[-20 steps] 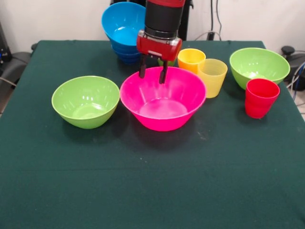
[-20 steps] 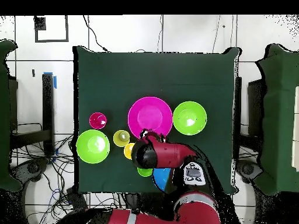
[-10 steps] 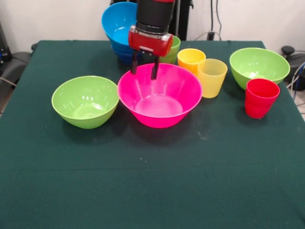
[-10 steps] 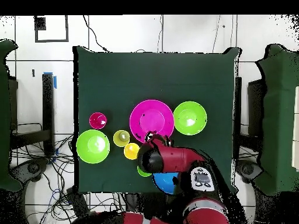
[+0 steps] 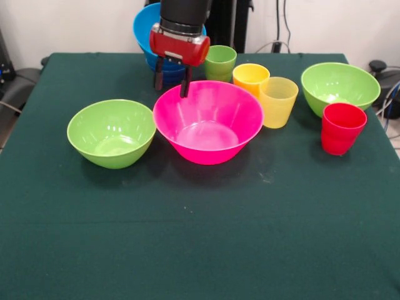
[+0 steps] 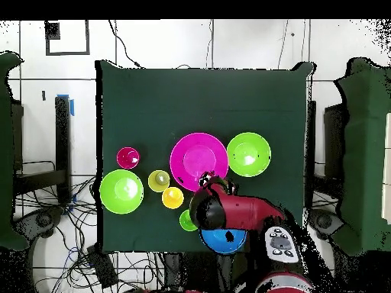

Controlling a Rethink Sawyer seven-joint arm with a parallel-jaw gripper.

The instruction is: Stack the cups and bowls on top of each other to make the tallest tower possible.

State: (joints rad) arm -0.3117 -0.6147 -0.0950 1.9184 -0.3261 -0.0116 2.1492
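My gripper (image 5: 172,82) hangs open over the far left rim of the large pink bowl (image 5: 209,125), with one finger at the rim and the other just outside it. Right behind the gripper stands the tower of nested blue bowls (image 5: 146,32), partly hidden by the arm. Green cup (image 5: 220,62), orange cup (image 5: 250,76) and pale yellow cup (image 5: 279,100) sit in a row to the pink bowl's right. The red cup (image 5: 341,128) is beside a lime green bowl (image 5: 339,86). Another lime green bowl (image 5: 112,132) sits at the left. In the overhead view the gripper (image 6: 210,182) is between the pink bowl (image 6: 198,155) and the blue tower (image 6: 225,241).
The dark green table (image 5: 200,237) has a wide open stretch in front of the bowls. Cables and chairs lie off the table's sides in the overhead view.
The gripper has moved left and toward the blue bowls along the pink bowl's far rim. The pink bowl has shifted slightly the same way. The green cup is now uncovered.
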